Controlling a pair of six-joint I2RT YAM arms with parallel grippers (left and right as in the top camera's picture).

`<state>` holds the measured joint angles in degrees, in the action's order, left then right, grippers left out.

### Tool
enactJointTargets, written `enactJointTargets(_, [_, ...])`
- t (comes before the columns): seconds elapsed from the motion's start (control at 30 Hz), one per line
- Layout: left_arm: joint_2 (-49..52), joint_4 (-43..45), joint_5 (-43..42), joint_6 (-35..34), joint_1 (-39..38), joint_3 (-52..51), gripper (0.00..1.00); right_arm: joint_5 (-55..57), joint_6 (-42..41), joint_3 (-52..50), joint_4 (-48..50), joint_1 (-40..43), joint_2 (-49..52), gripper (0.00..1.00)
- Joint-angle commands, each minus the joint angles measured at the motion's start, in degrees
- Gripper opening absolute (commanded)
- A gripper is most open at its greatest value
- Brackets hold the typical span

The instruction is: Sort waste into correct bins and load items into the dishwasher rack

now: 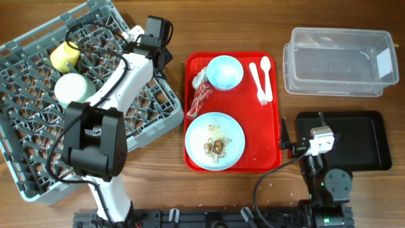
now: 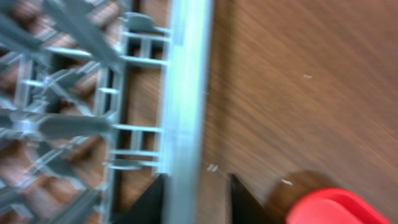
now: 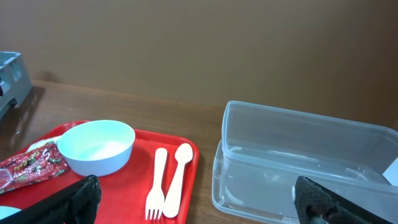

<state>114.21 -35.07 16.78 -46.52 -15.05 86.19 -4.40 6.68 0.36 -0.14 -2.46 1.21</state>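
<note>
The left gripper [image 2: 198, 190] hung at the edge of the grey dishwasher rack [image 1: 38, 158] nearest the red serving tray [image 1: 269, 142]. Its fingers were apart, the blurred rim ran between them, and the yellow cup [image 1: 64, 56] and mint-green bowl [image 1: 74, 88] sat inside the rack. The right gripper [image 3: 196, 194], spread wide and empty, was raised between the serving tray and the black tray [image 1: 361, 142], with the clear tub [image 1: 338, 60] beyond. On the serving tray lay the light blue bowl [image 1: 224, 72], white fork [image 1: 256, 81], spoon [image 1: 266, 76], red wrapper [image 1: 202, 96] and the pale plate [image 1: 233, 136] bearing food scraps [image 1: 215, 147].
</note>
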Motion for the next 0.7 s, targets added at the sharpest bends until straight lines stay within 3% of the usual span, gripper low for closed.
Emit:
enactJointTargets(0.0, [0.39,-1.84,0.61,-0.63,-0.35,-0.04,0.08,0.59,-0.70,-0.02,0.17,0.24,-0.26,1.00])
enactJointTargets(0.03, [0.39,-3.41,0.63,-0.59,-0.33,-0.04,0.04,0.57,-0.70,-0.02,0.17,0.24,-0.26,1.00])
enactJointTargets(0.2, [0.39,-7.67,0.15,0.37,-0.33,-0.04,0.04,0.57,-0.70,-0.02,0.17,0.24,-0.26,1.00])
enactJointTargets(0.37, [0.39,-7.91,-5.77,15.17,-0.79,-0.04,0.04,0.59,-0.70,-0.02,0.17,0.24,-0.26,1.00])
enactJointTargets(0.47, [0.39,-8.96,-13.27,27.65,-0.98,-0.04,0.04,0.57,-0.68,-0.02,0.17,0.24,-0.26,1.00])
enactJointTargets(0.67, [0.39,-12.55,-14.38,39.85,-0.98,-0.04,0.04,0.59,-0.70,-0.02,0.17,0.24,-0.26,1.00])
